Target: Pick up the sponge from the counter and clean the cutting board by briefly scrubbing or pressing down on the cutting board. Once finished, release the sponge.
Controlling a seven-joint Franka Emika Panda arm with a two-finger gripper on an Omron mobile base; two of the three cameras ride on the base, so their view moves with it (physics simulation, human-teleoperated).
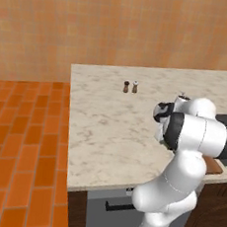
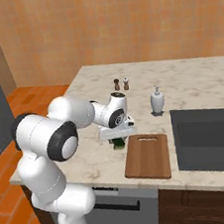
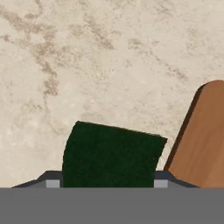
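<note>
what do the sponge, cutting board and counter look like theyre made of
Sponge: dark green, matte, finely grainy top, probably a scouring pad layer.
Cutting board: reddish-brown with faint streaks, likely smooth-finished wood.
Counter: beige with brown veins, seemingly polished marble or a stone-look surface.

White, bulbous arm segments, glossy; black bands at joints; small dark finger tips with pale square pads.
</note>
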